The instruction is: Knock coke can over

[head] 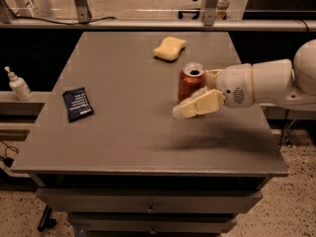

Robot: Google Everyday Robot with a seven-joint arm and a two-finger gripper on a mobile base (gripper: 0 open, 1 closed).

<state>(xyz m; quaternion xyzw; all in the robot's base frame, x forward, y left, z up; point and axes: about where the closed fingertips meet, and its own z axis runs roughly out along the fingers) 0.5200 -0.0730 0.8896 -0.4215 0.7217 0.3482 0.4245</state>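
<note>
The red coke can (190, 81) stands upright on the grey table (123, 137), right of centre, its silver top showing. My gripper (189, 97) reaches in from the right on a white arm (261, 83) and is open at the can. The near finger (201, 104) lies across the front of the can's lower part. The far finger (213, 75) sits at the can's right rear. I cannot tell whether either finger touches the can.
A yellow sponge (169, 48) lies behind the can near the table's far edge. A dark blue packet (77, 103) lies at the left. A white pump bottle (19, 84) stands on a ledge off the table's left side. Drawers (148, 209) are below the front edge.
</note>
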